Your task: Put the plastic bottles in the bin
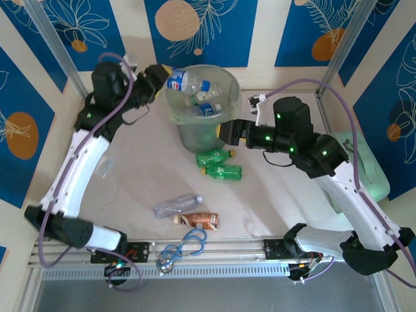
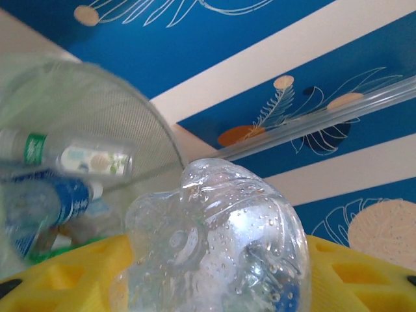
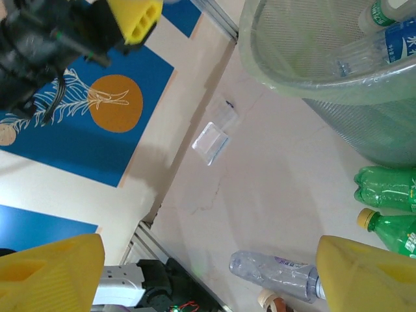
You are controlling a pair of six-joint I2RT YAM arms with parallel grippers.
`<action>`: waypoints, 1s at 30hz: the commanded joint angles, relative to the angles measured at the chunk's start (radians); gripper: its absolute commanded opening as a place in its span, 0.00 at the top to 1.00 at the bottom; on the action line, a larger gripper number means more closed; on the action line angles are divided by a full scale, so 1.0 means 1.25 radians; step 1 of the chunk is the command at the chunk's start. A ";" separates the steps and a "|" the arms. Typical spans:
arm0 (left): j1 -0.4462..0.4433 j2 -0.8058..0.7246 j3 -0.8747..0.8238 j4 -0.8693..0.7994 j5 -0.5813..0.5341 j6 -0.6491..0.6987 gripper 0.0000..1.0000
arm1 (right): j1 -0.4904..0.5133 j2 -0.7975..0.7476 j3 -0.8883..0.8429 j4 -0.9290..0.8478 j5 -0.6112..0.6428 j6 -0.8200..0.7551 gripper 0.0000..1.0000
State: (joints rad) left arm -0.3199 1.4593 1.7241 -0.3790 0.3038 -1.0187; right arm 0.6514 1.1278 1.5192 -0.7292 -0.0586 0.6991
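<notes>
My left gripper (image 1: pixel 164 77) is shut on a clear plastic bottle (image 1: pixel 186 80) with a blue label and holds it over the far-left rim of the bin (image 1: pixel 224 84). In the left wrist view the bottle's base (image 2: pixel 214 234) sits between the yellow fingers (image 2: pixel 65 273). Several bottles (image 1: pixel 207 104) lie inside the bin. My right gripper (image 1: pixel 227 133) hangs open just in front of the bin, and nothing is between its fingers (image 3: pixel 370 273). On the table lie two green bottles (image 1: pixel 220 164), a clear one (image 1: pixel 177 205) and a brown one (image 1: pixel 197 221).
A blue-grey looped cable (image 1: pixel 185 246) lies at the near edge. A mint green case (image 1: pixel 374 172) stands at the right, behind my right arm. A small clear plastic bag (image 3: pixel 211 140) lies on the table left of the bin.
</notes>
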 commanded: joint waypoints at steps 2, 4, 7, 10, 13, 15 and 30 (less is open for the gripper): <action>0.005 0.115 0.122 -0.028 -0.012 0.025 0.46 | -0.006 -0.029 -0.030 -0.014 0.011 0.022 0.15; 0.002 0.158 0.159 -0.043 -0.014 0.013 0.47 | -0.008 -0.038 -0.041 -0.016 0.010 0.027 0.15; -0.005 0.197 0.180 -0.054 -0.022 0.013 0.47 | -0.011 -0.046 -0.052 -0.018 0.011 0.030 0.15; -0.008 0.231 0.194 -0.059 -0.021 0.015 0.47 | -0.014 -0.048 -0.057 -0.018 0.011 0.030 0.15; -0.011 0.264 0.216 -0.077 -0.021 0.024 0.48 | -0.017 -0.045 -0.059 -0.017 0.008 0.030 0.15; -0.013 0.281 0.229 -0.083 -0.020 0.027 0.48 | -0.017 -0.046 -0.061 -0.017 0.008 0.029 0.15; -0.060 0.338 0.269 -0.185 -0.077 0.096 0.28 | -0.028 -0.055 -0.068 -0.026 0.004 0.028 0.15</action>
State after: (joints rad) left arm -0.3847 1.8679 2.0228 -0.5713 0.2409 -0.9329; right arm 0.6212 1.0821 1.4441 -0.7498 -0.0521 0.7265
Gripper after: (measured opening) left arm 0.707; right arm 0.850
